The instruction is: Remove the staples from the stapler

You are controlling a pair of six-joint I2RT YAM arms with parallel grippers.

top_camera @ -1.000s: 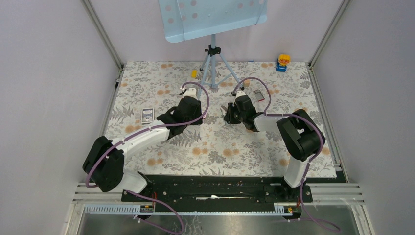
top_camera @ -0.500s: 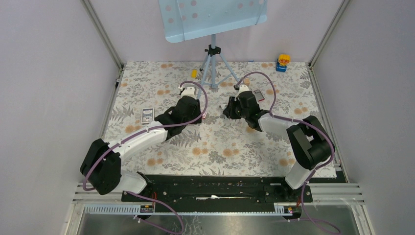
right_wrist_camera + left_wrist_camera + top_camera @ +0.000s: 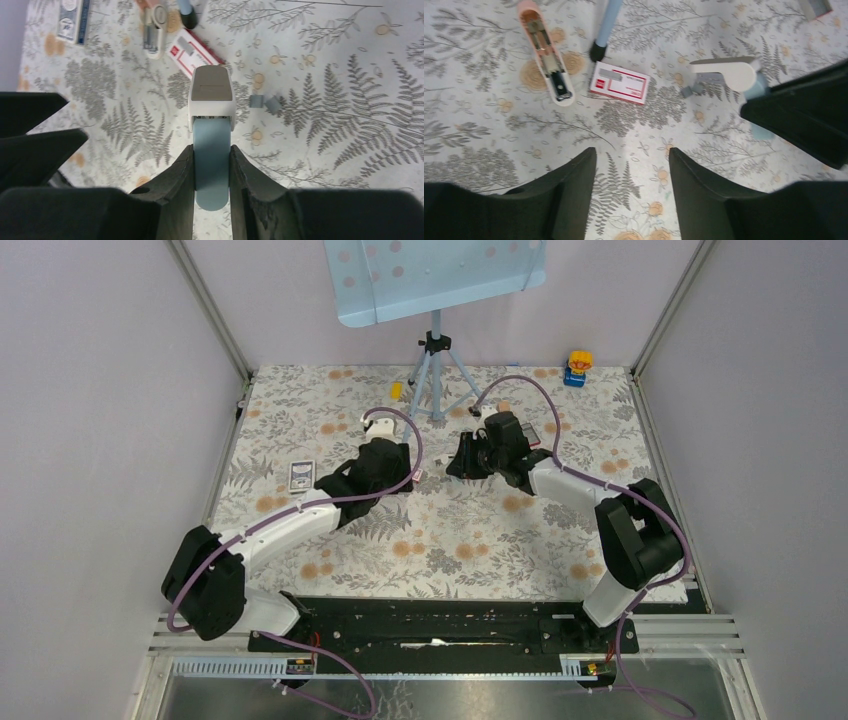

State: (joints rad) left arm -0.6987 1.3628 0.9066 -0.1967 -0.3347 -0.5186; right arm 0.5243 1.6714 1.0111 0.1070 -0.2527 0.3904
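Table [image 3: 450,540]: covered in floral cloth, with both arms reaching over its far half.

Stand [image 3: 435,275]: pale blue panel on a tripod at the far edge. One tripod leg [image 3: 606,22] comes down ahead of the left gripper, its black foot just beside the far corner of the red-and-white box.

Left gripper [image 3: 631,152]: jaws spread wide, nothing between them, only bare cloth in the gap.

Right gripper [image 3: 212,150]: fingers closed on both sides of a pale blue object [image 3: 212,125] with a white-and-grey cap, which sticks out forward past the fingertips. In the left wrist view this object is ahead and to the right of the left gripper.

Red-and-white box [image 3: 619,89]: flat on the cloth, straight ahead of the left gripper. From the right gripper it lies ahead and slightly left, partly behind the cap.

Stapler [image 3: 546,55]: pinkish, lying opened with its channel facing up, ahead and left of the left gripper, near the box but apart from it. No gripper touches it. A grey strip shows in the channel; whether it is the staples cannot be told.

Patterned card [image 3: 301,475]: well left of the left gripper.

Two small grey pieces [image 3: 265,102]: on the cloth, just right of the cap.
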